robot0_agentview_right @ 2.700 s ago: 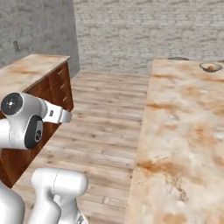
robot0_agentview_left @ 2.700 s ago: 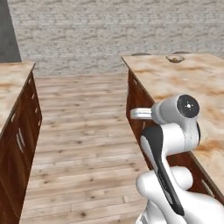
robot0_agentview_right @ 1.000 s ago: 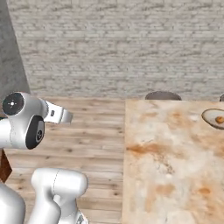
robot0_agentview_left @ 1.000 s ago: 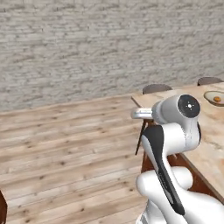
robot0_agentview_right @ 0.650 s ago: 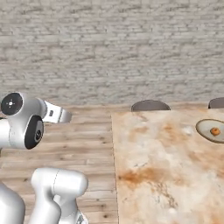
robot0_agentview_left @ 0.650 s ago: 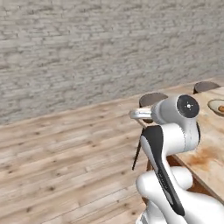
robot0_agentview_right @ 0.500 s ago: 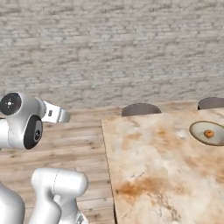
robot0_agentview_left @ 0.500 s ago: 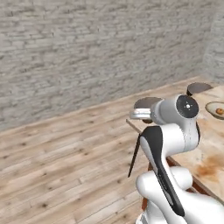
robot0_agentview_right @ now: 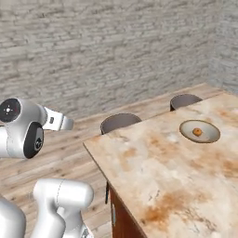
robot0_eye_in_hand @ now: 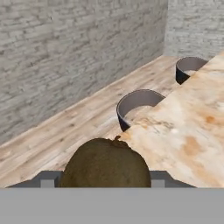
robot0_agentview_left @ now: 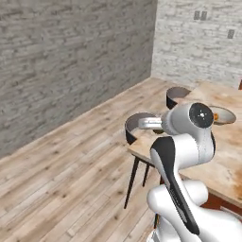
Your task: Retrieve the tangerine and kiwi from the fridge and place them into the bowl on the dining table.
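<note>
In the hand view a dark brown kiwi sits between the two grey fingertips, with my gripper shut on it. The arm is folded close to the base, its hand held level just off the corner of the dining table. The beige bowl rests on the stone top far along the table, and a small orange tangerine lies in it. From the left base view the bowl shows behind the arm's wrist. The fridge is out of view.
Two dark round stools stand tucked along the table's far side, also in the hand view. A grey brick wall runs behind them. Wooden floor stretches to the left of the table.
The whole picture has swung as the base turned. The table corner, stools and bowl now sit closer and more centred. The arm keeps the same folded pose and its hold on the kiwi.
</note>
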